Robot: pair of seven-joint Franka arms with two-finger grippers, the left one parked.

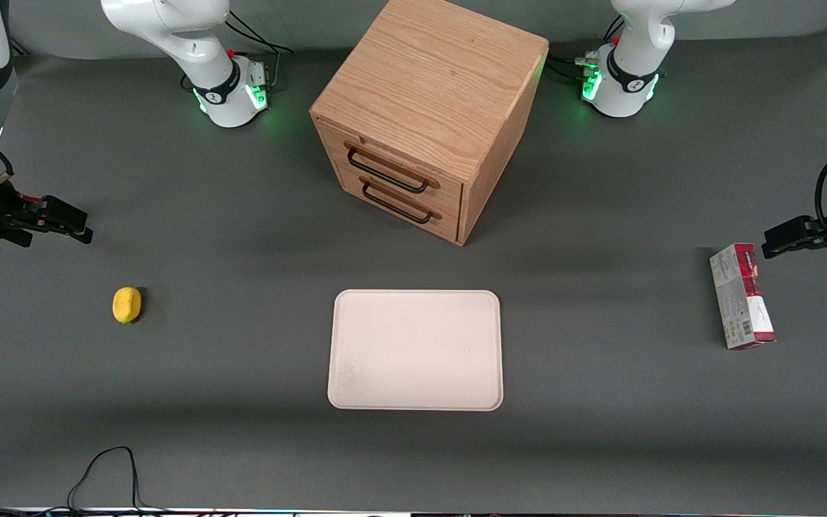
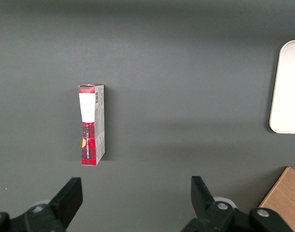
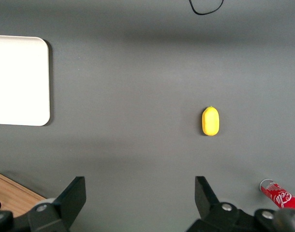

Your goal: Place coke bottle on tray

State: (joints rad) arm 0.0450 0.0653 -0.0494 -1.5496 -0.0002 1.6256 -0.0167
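The gripper (image 1: 76,224) of the right arm is held above the tabletop (image 1: 241,431) at the working arm's end, close to that edge, with nothing between its fingers; in the right wrist view the two black fingers (image 3: 72,195) are seen spread wide apart over bare grey surface. The coke bottle (image 3: 279,195) is seen clearly only in the right wrist view, lying on its side on the tabletop just beside one of the fingers and outside the gap between them, untouched; its clear base and part of the white script on red are shown, the rest being cut off by the frame edge. A yellow lemon-shaped thing (image 1: 126,304) lies on the tabletop near the gripper, nearer to the front camera than it, and well apart from the bottle. The tray (image 1: 415,350) is set flat toward the middle of the tabletop, near the front edge, and nothing is carried on it. A wooden drawer box (image 1: 429,115) is placed farther from the front camera than the tray, with both of its handled drawers closed. A red-and-grey carton (image 1: 740,296) lies flat toward the parked arm's end of the tabletop.
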